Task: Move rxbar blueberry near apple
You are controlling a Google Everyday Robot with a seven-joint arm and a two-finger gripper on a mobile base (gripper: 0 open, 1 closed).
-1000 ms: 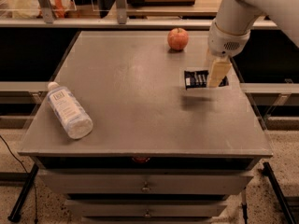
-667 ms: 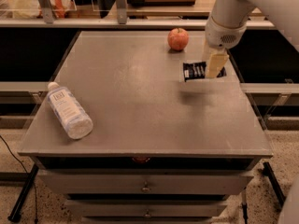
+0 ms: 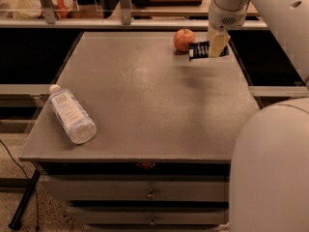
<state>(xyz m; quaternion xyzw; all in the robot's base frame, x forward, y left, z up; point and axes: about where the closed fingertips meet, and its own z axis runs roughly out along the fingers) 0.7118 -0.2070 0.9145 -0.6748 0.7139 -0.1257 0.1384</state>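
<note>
Rxbar blueberry [image 3: 199,50] is pinched between the fingers [image 3: 218,41] of the gripper [image 3: 216,50], apparently held above the table [image 3: 145,95], just right of the apple [image 3: 184,39]. The carry looks almost finished. The next move probably calls for lowering the bar beside the apple and releasing it without bumping the fruit.

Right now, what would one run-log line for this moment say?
gripper: shut on snack bar, held above table at far side | snack bar: beside apple | bottle: lying near front-left corner

no legible text on bottle label [image 3: 66,110] or rxbar blueberry [image 3: 198,50], gripper [image 3: 217,49] beside apple [image 3: 184,39]
</note>
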